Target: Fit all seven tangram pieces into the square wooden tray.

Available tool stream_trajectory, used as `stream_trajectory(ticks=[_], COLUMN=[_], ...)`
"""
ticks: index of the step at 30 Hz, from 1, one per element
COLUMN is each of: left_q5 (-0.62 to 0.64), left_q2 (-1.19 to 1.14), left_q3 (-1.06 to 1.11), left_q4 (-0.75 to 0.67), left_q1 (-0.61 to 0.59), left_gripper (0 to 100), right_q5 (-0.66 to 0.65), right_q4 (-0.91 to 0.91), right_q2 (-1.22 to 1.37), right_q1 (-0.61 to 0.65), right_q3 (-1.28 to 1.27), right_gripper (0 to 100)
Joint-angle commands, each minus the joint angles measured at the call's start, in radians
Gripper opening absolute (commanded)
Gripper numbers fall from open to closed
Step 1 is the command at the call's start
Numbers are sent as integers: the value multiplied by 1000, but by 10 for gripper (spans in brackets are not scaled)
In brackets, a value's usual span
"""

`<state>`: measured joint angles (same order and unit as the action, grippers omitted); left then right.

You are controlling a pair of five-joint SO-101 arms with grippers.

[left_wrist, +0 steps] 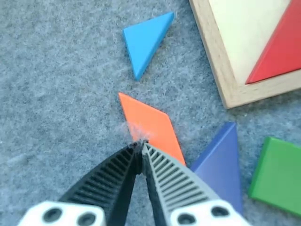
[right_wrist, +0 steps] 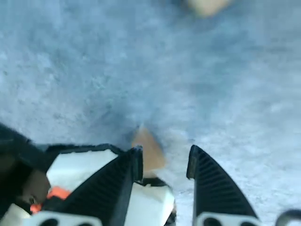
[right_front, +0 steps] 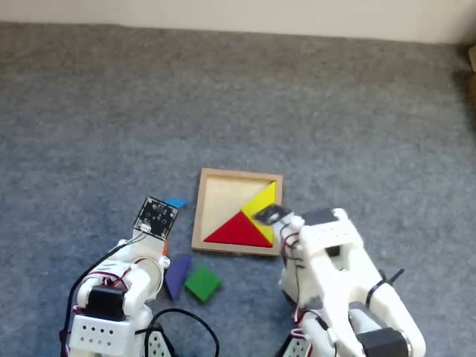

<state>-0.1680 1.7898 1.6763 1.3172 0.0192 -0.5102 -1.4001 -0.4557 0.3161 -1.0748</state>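
The square wooden tray [right_front: 212, 195] holds a red triangle [right_front: 239, 230] and a yellow triangle [right_front: 262, 202]. My left gripper [left_wrist: 141, 144] is shut, its tips at the near edge of an orange parallelogram [left_wrist: 153, 123] on the carpet. A light blue triangle [left_wrist: 144, 39] lies beyond it, with a dark blue triangle [left_wrist: 221, 165] and a green square [left_wrist: 277, 173] to one side. The tray corner [left_wrist: 221, 70] and red triangle [left_wrist: 282, 47] lie farther off. My right gripper [right_wrist: 164, 162] is open, low over the carpet, in front of the tray's near right corner. A small tan wedge [right_wrist: 148, 149] shows between its fingers.
Grey carpet covers the whole table. The dark blue triangle [right_front: 176, 275] and green square [right_front: 202, 283] lie just in front of the tray, between the two arms. A tan blur [right_wrist: 207, 5] sits at the far side of the right wrist view.
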Motion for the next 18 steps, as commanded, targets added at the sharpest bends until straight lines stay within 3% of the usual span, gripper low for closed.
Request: stream_trajectory(ticks=[1, 9, 18], left_q5=[-8, -8, -8], left_q2=[31, 31, 31], left_q3=[19, 19, 19], left_q4=[3, 3, 3], left_q1=[-13, -13, -13], left_gripper=[5, 5, 5], right_q5=[-17, -17, -17], right_q4=[8, 18, 79], right_q2=[-139, -460, -621], right_q1=[-153, -335, -507], right_q3=[128, 147, 147], right_gripper=[159, 159, 159])
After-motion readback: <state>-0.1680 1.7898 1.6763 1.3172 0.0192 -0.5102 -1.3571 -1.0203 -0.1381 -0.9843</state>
